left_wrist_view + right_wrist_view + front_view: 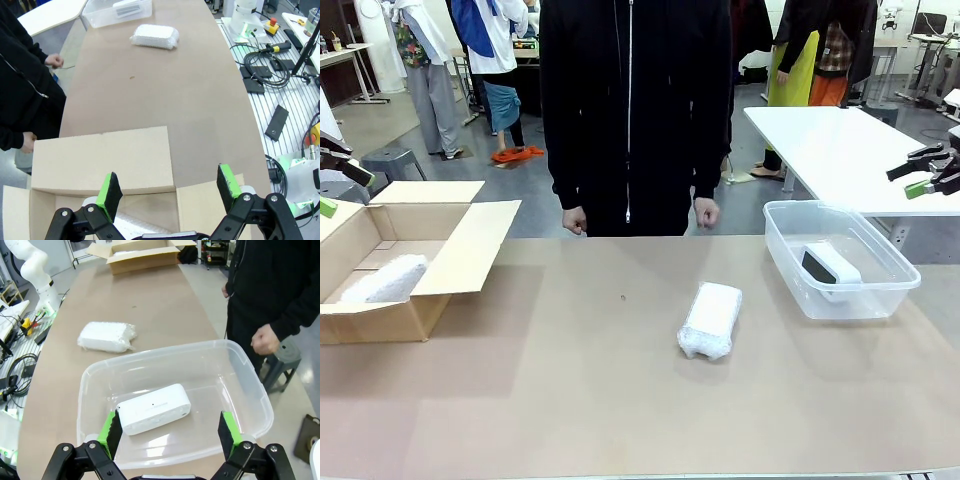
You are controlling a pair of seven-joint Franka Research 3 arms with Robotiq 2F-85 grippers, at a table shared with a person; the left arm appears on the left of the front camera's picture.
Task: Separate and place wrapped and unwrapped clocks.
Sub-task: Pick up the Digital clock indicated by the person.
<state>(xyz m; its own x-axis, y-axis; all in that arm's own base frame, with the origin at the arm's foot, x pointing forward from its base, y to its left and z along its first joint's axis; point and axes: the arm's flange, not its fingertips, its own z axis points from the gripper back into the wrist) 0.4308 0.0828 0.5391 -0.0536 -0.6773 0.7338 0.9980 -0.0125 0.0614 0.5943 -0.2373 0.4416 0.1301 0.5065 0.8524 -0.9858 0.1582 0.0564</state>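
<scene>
Table (570,400) covered in brown paper, seen from the robot's side, with a person (635,100) in a black zipped jacket standing at the far edge, hands (706,211) loosely curled. We see one bubble-wrapped clock (711,320) lying alone on the paper, near the middle and slightly to the right. A second wrapped clock (386,280) lies inside an open cardboard box (460,245) at the left. The bare white clock (830,268), its dark face showing, rests in a clear plastic tub (885,290) at the right. Our left gripper (167,185) hovers above the box, jaws wide apart and empty. Our right gripper (170,427) hovers above the tub, jaws likewise spread, holding nothing.
</scene>
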